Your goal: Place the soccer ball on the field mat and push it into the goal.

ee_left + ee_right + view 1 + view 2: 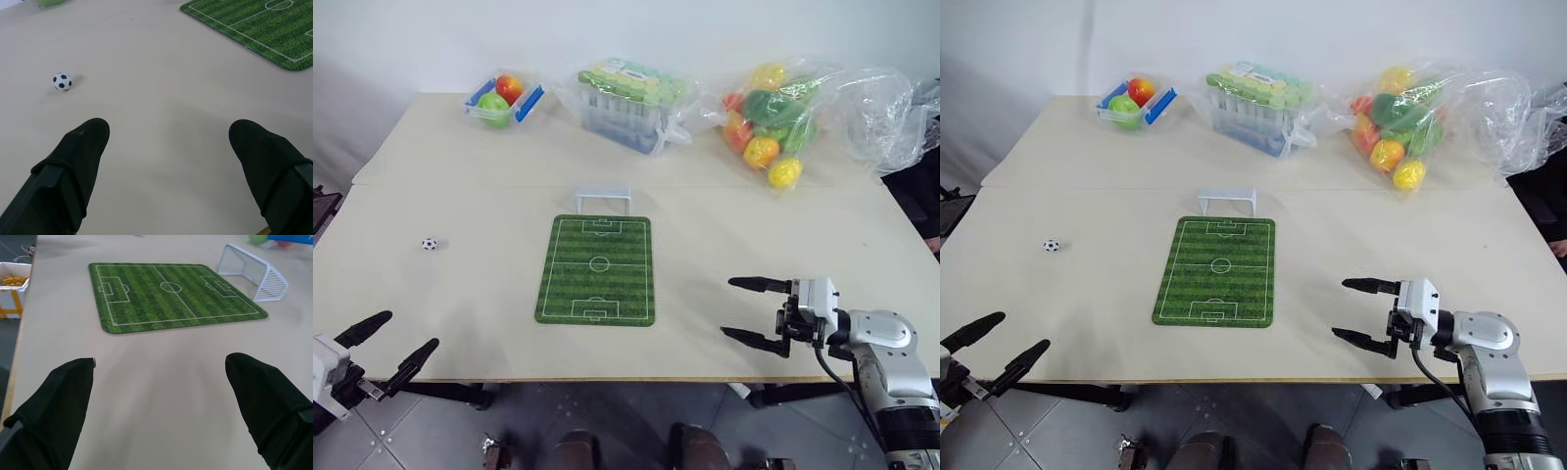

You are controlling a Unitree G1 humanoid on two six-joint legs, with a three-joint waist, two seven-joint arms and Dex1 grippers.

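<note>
One soccer ball, one field mat, one goal; left hand and right hand both wide, empty.

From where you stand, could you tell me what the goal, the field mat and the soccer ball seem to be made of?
The goal looks like white moulded plastic: a stiff frame with a mesh back. The field mat seems a thin, flexible printed sheet, perhaps rubber or foam, matte, with a finely scalloped edge. The soccer ball looks like smooth plastic or rubber with printed black patches; which one cannot be told.
</note>
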